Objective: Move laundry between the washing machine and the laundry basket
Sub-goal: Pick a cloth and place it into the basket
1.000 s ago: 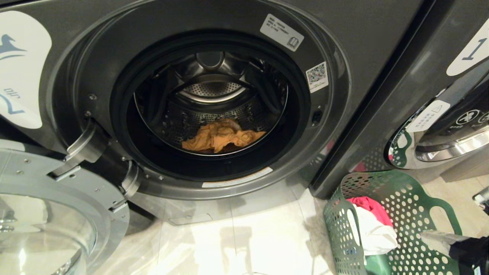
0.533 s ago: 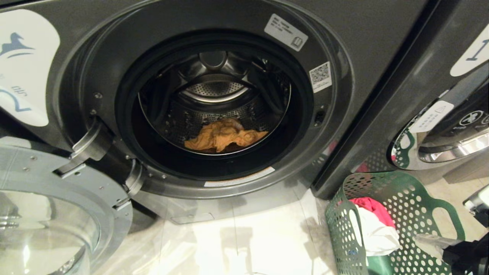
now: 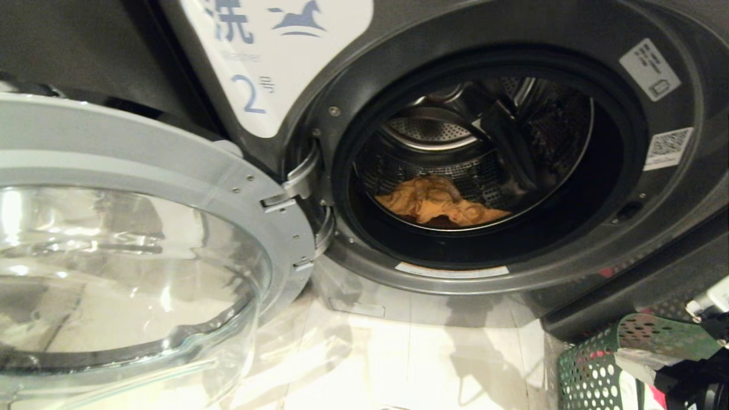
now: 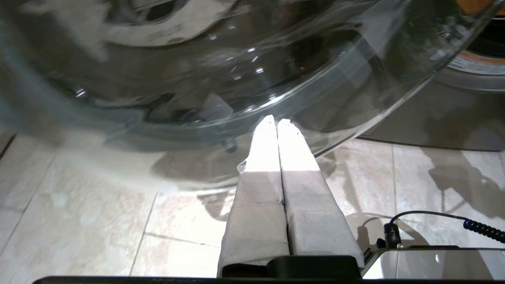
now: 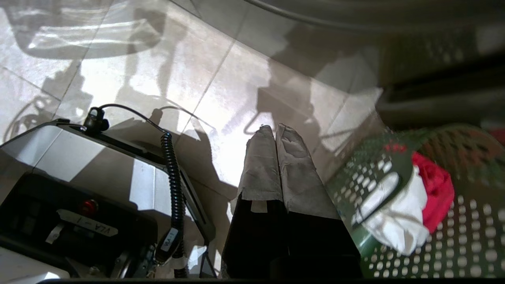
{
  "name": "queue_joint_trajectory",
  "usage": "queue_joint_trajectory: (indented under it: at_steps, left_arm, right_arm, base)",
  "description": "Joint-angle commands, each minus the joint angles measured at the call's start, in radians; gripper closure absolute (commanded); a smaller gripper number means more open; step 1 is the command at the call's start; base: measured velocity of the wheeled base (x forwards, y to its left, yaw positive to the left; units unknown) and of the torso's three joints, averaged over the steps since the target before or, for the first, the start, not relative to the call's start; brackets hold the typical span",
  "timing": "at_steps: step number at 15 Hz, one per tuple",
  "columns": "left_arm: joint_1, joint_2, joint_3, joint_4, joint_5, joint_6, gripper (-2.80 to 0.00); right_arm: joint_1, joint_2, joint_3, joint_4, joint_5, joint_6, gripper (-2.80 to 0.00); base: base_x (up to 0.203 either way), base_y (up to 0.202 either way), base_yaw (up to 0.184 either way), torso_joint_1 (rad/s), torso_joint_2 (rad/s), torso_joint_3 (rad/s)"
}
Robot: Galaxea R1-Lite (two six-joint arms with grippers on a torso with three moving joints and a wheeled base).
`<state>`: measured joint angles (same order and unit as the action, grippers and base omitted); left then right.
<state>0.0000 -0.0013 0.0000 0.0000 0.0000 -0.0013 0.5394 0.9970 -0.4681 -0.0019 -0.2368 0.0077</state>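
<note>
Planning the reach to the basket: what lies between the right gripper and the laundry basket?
Nothing. In the right wrist view the right gripper, fingers together, hangs beside the laundry basket, with only bare floor tile showing between them.

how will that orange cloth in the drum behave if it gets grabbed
The orange cloth lies crumpled in loose folds, so it is probably floppy and would drape from one pinch. It looks thin, so likely light. It may drag on the drum's holes.
</note>
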Motion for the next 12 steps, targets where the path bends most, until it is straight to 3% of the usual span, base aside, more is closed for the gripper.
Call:
queue_joint_trajectory:
  at_steps: [1, 4, 7, 12]
  left_arm:
    - [0.0, 0.001, -0.001, 0.0, 0.0, 0.0, 0.0]
    - [0.0, 0.001, 0.0, 0.0, 0.001, 0.0, 0.0]
    - [0.0, 0.001, 0.0, 0.0, 0.0, 0.0, 0.0]
    - [0.0, 0.001, 0.0, 0.0, 0.0, 0.0, 0.0]
  right_arm:
    - [-0.008, 0.014, 0.003, 0.0, -0.001, 0.001, 0.0]
    - [-0.044, 0.022, 0.013, -0.001, -0.001, 0.003, 0.0]
    - [-0.136, 0.061, 0.041, -0.042, -0.001, 0.003, 0.0]
    - [-0.257, 0.247, 0.084, -0.375, -0.014, 0.007, 0.0]
  base:
    - [0.0, -0.007, 0.169, 0.002, 0.0, -0.001]
    - [0.0, -0.008, 0.174, 0.004, 0.0, 0.0]
    - [0.001, -0.009, 0.172, 0.004, 0.01, 0.004]
    - [0.001, -0.005, 0.088, -0.001, 0.0, 0.002]
